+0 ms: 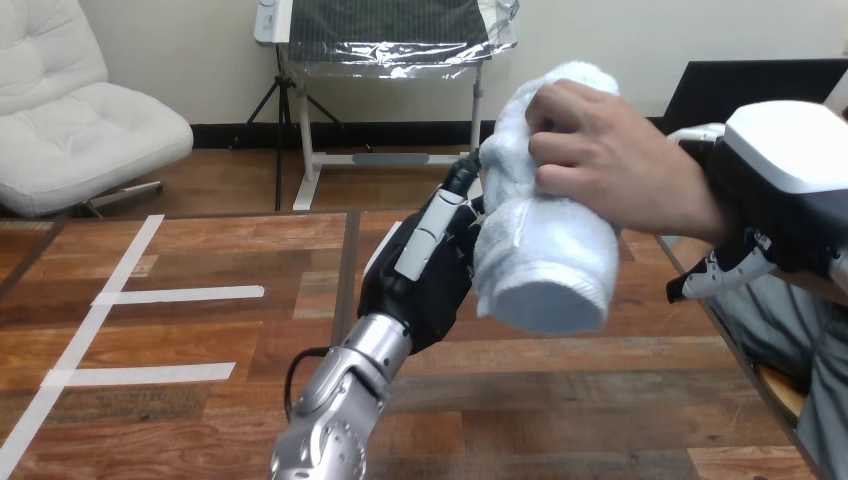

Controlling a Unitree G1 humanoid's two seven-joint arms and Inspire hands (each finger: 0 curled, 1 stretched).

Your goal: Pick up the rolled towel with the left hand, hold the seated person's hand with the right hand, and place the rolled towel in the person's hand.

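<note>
The rolled towel (545, 240), white and thick, is lifted above the table, tilted with one round end facing me. My left hand (425, 270) is against its left side, fingers curled round behind it. The person's hand (600, 150) comes in from the right and grips the towel's upper part, its fingers wrapped over the roll. My right hand (775, 190) sits at the right edge, closed on the person's wrist: its fingers lie above the wrist and its thumb is beneath it.
The wooden table (560, 400) spreads below both hands. White tape lines (180, 295) mark its left part. The table's right edge runs diagonally at the lower right, with the person's lap (800, 340) beyond it.
</note>
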